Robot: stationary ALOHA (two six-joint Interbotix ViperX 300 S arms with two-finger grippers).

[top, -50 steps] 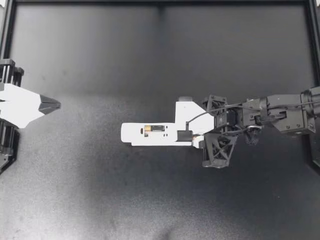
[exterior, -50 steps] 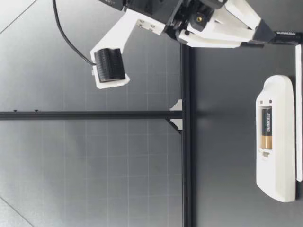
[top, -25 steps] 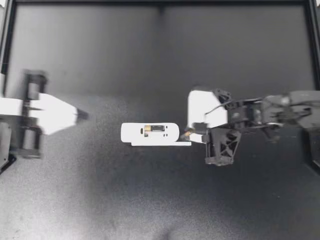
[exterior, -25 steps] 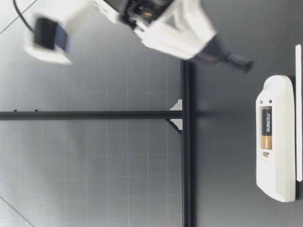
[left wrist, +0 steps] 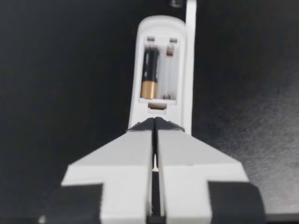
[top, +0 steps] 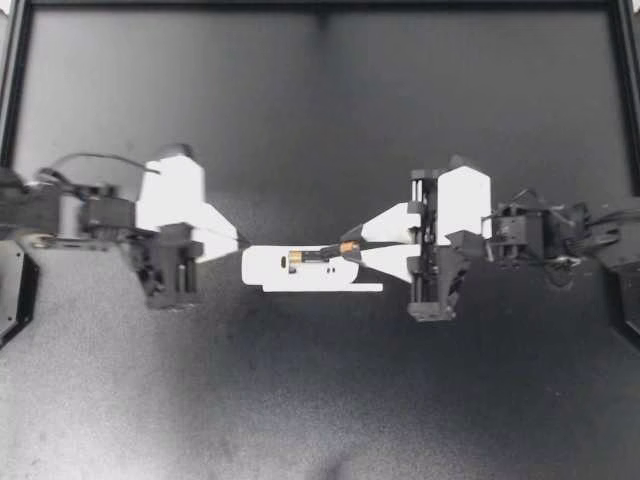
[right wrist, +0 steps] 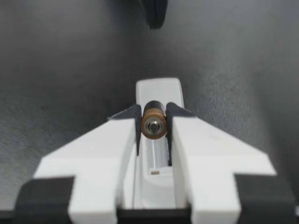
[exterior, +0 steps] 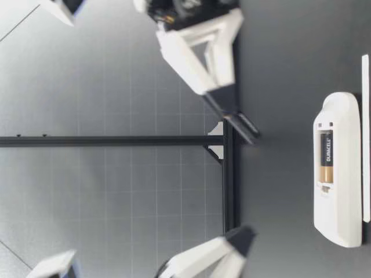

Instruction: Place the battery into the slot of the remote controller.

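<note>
One battery in right tool, over remote

black matte table, black frame, grey gridded wall behind.

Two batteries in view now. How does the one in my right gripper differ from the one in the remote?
The seated battery lies flat in one bay of the remote; the held battery is clamped in the right gripper, above the remote and seemingly clear of it. The seated battery shows its full black-and-gold side; the held battery, seen from the wrist, shows mostly its gold end. Both look the same type, pointing along the remote.
</note>
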